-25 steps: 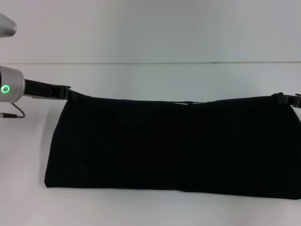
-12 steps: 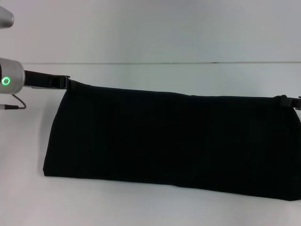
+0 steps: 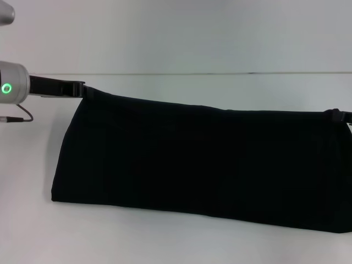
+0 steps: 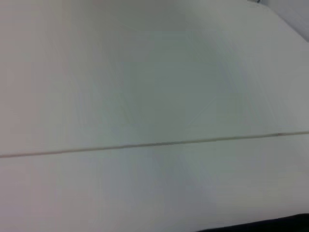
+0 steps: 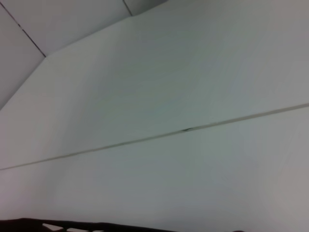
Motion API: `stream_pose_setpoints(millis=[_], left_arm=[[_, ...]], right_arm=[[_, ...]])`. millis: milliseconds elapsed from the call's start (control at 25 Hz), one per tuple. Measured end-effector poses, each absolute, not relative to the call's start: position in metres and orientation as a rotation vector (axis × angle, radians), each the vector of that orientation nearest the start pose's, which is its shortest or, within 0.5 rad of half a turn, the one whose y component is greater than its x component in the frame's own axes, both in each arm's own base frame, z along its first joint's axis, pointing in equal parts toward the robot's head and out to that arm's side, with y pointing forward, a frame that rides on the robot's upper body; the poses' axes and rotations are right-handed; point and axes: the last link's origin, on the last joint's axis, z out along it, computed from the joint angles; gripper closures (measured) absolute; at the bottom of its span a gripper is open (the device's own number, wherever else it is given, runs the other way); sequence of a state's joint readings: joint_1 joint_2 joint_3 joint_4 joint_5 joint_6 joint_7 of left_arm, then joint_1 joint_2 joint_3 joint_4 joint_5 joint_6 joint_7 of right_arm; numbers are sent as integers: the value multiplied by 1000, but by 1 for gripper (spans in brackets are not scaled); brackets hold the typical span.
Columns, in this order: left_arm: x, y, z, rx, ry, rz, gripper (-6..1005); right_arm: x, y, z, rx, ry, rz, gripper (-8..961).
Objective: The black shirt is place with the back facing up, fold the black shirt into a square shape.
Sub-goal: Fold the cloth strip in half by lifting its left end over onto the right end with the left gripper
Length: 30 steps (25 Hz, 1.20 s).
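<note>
Change: we see the black shirt [image 3: 198, 162] pulled tauter than a second ago; its upper edge, which sagged in the middle, now runs straight, higher at the left.
Left gripper [image 3: 81, 88]: upper left of the head view, clenched on the shirt's upper left corner.
Right gripper [image 3: 333, 114]: right edge of the head view, grasping the upper right corner.
Shirt place: centre of the head view, lower edge on the white table [image 3: 165, 242].
Long axis: left to right across the frame.
</note>
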State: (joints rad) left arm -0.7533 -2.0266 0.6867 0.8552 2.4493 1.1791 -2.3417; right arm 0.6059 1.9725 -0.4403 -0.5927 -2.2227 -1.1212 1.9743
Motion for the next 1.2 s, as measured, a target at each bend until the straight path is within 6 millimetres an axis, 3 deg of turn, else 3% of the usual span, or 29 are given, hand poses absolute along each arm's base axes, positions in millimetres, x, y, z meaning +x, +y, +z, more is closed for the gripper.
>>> stream_pose_setpoints(millis=[400,1200], left_arm=[[-240,441,65,-2162,-1268,-305,998],[-257,454,32,-2065,-1224,-294,998]], right_arm=[[335,391,68,-2005,1382,531,899],[336,393,66,-1986,1382,523,891]])
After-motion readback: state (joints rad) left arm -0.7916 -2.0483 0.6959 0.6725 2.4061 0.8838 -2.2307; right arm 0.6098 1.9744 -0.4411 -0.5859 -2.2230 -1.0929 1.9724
